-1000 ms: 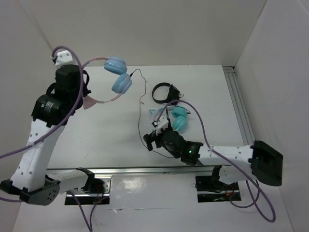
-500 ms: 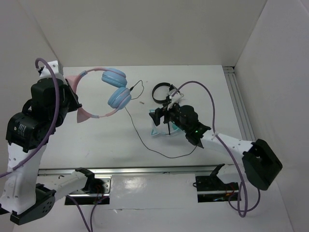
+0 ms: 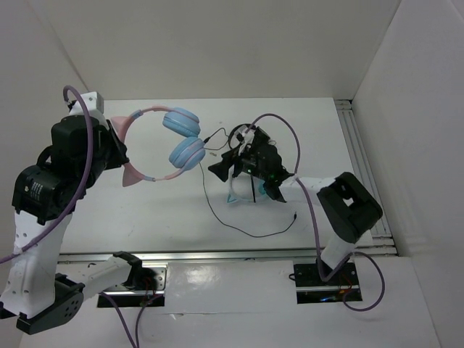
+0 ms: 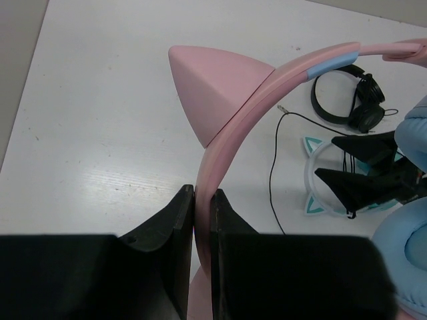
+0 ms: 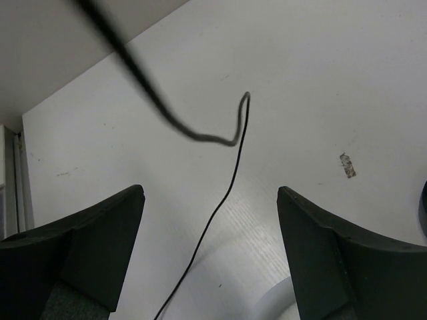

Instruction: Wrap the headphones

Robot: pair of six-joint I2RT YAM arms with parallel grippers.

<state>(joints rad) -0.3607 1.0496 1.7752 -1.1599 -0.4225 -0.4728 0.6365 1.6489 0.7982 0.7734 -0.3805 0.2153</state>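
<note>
White table [image 3: 145,210]; at centre-left, left gripper [image 4: 202,200] clamps the headphones [image 3: 186,153] by their headband, right gripper [image 5: 210,193] spread wide above cable [image 5: 231,179]

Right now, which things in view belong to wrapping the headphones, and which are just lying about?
In the job: pink headphones, gripped at the headband by the left end effector; their dark cable; right end effector, open over that cable.
Lying about: white-banded teal headphones; small black headphones.
</note>
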